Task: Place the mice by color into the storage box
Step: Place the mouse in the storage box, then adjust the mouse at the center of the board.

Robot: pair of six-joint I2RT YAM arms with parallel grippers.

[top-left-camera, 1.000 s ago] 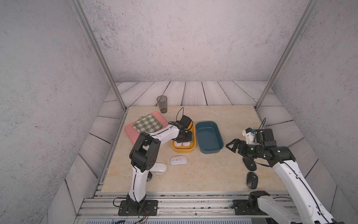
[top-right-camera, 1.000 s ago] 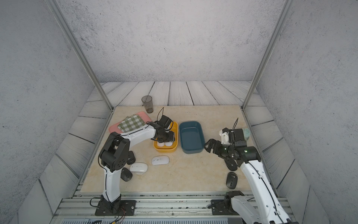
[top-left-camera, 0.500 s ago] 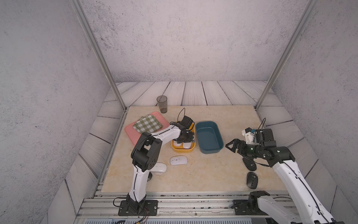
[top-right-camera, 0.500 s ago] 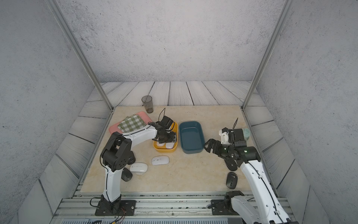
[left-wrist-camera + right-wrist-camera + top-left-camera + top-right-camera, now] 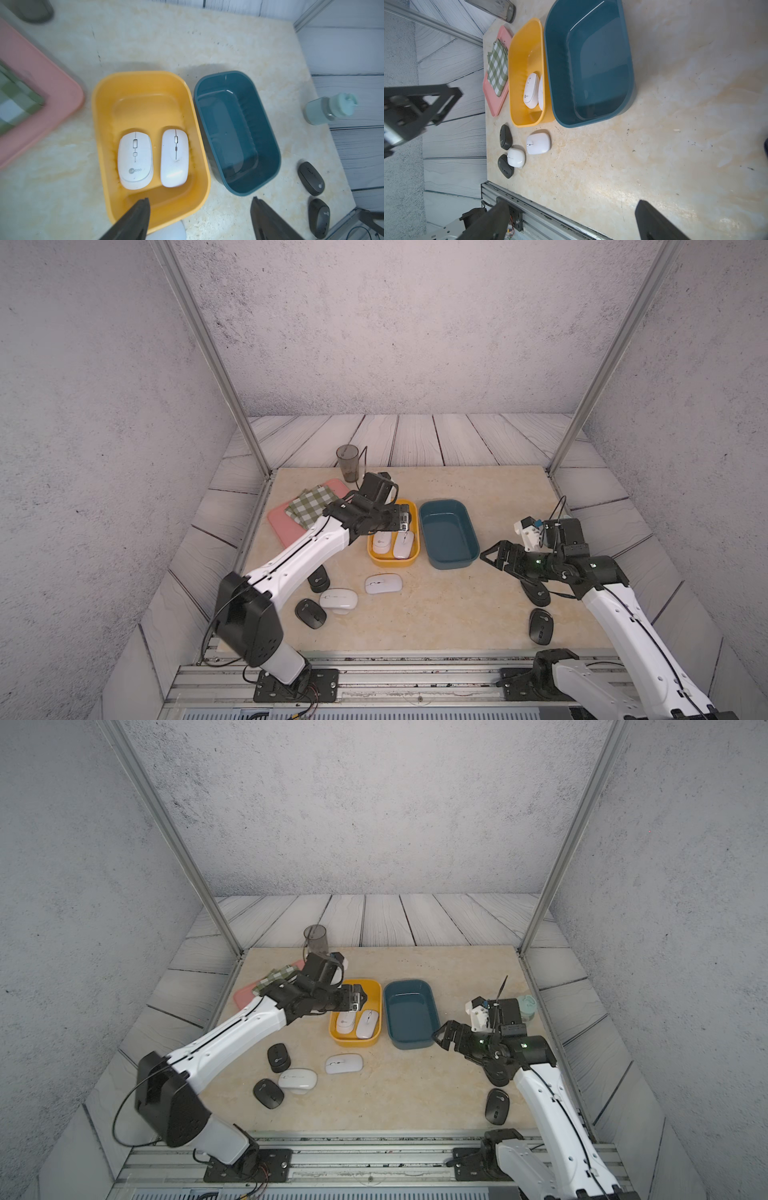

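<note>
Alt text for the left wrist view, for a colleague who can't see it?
Two glossy white oval computer mice lie side by side in a yellow plastic bin, with the open left gripper in the foreground. An empty dark teal plastic bin stands beside it; two matte black mice lie on the beige table beyond.

Probably a robotics lab booth: grey panel walls (image 5: 395, 323), aluminium posts (image 5: 214, 364), arms (image 5: 299, 556) bolted to rails (image 5: 415, 680).
</note>
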